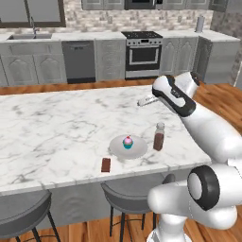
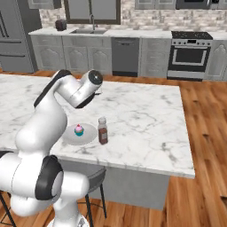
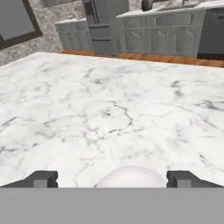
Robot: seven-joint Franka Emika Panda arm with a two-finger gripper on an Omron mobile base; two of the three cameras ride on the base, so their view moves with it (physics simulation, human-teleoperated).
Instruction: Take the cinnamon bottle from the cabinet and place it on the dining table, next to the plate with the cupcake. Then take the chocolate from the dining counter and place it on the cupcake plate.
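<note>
Claw (image 3: 112, 178) spread wide, empty, above dining table (image 3: 109, 109).

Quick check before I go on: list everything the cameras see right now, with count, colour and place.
Long white marble dining table with grey veins: one, fills the foreground.
Small round pale grey-white plate: one, near the table's front edge.
Tiny cupcake with teal wrapper and pink frosting: one, on the plate.
Small clear cinnamon bottle with reddish-brown contents and grey cap: one, upright on the table just right of the plate.
Small flat dark reddish-brown chocolate bar: one, on the table by its front edge, left of the plate.
Dark grey stools: two, under the table's front edge.
Steel oven range: one, back wall.
Sink: one, back counter.
Gripper: one, dark fingertips, open, above the marble.
</note>
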